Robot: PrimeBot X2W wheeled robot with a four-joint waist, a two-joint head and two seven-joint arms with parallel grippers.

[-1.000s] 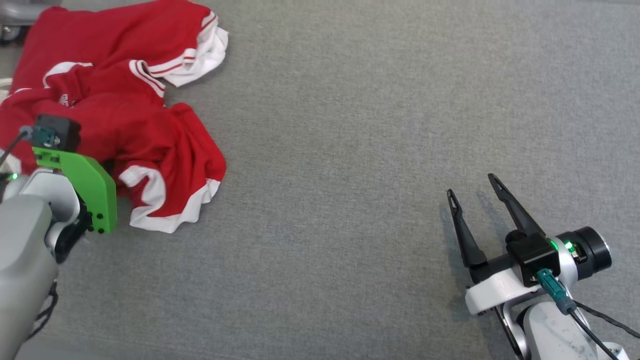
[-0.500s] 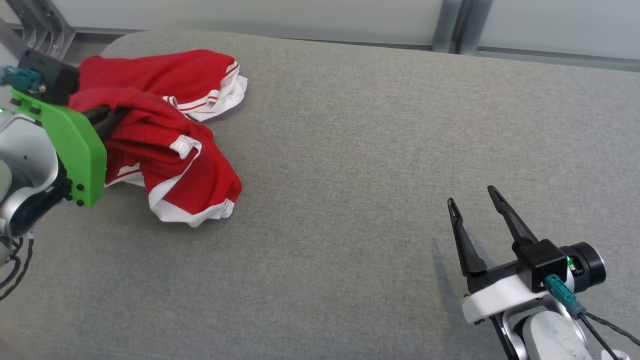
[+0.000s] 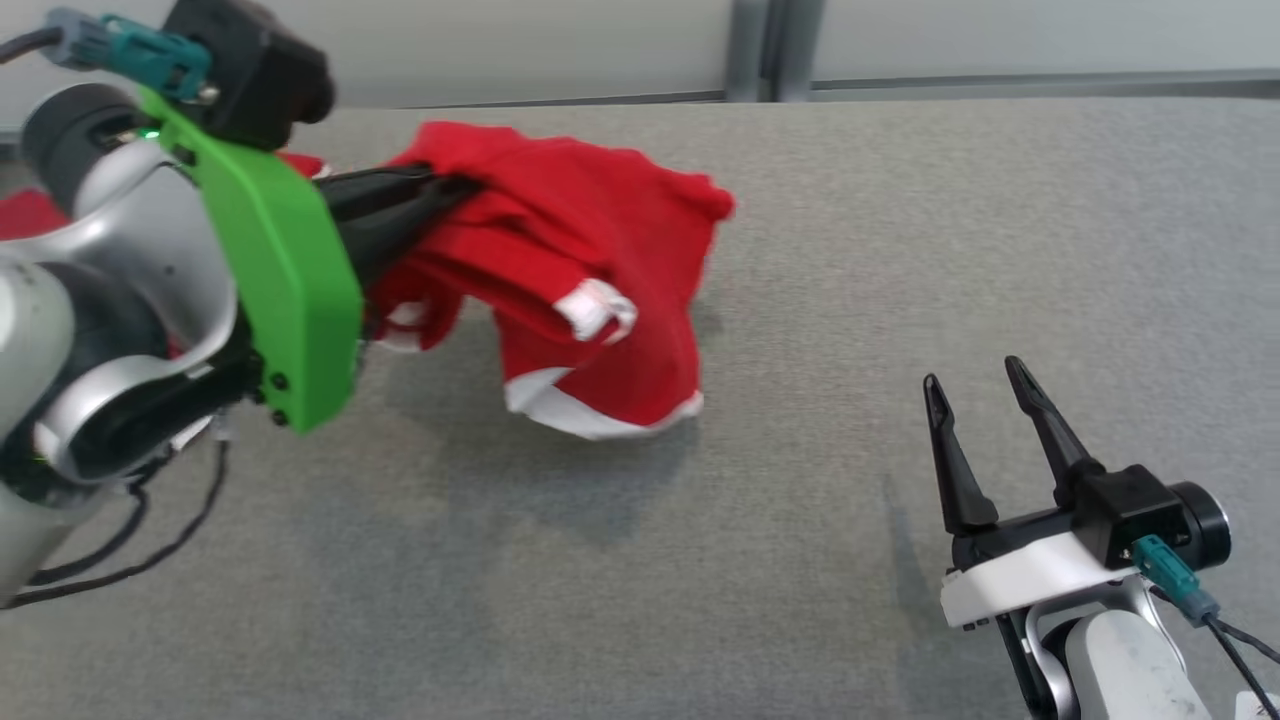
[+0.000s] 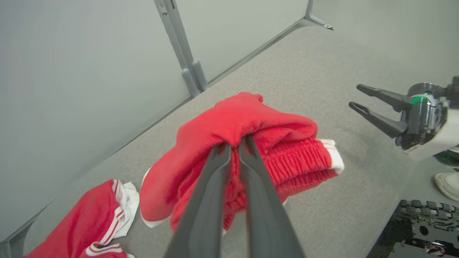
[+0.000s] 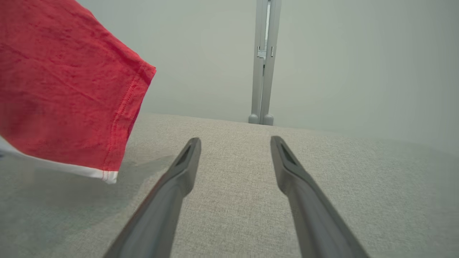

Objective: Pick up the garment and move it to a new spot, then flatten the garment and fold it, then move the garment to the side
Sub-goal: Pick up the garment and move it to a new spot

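Note:
The garment (image 3: 600, 260) is red with white hems, bunched and hanging above the grey table (image 3: 800, 250). My left gripper (image 3: 455, 190) is shut on its upper fold. In the left wrist view the two fingers pinch the red cloth (image 4: 251, 118) at the gripper (image 4: 235, 143), and the elastic waistband hangs to the right. My right gripper (image 3: 972, 376) stands open at the lower right, low over the table, with nothing between its fingers. Its wrist view shows the gripper (image 5: 235, 141) open, and a red panel of the garment (image 5: 64, 89) hangs at the upper left.
Another red-and-white piece of cloth (image 4: 104, 215) lies on the table near the back wall, left of the lifted garment. Pale wall panels with a grey post (image 3: 765, 50) run behind the table. A white shoe (image 4: 448, 182) stands on the floor past the table's edge.
The head camera has shifted. My left gripper has lifted the garment off the pile and carried it up and to the right. The right gripper stays open but has moved up a little.

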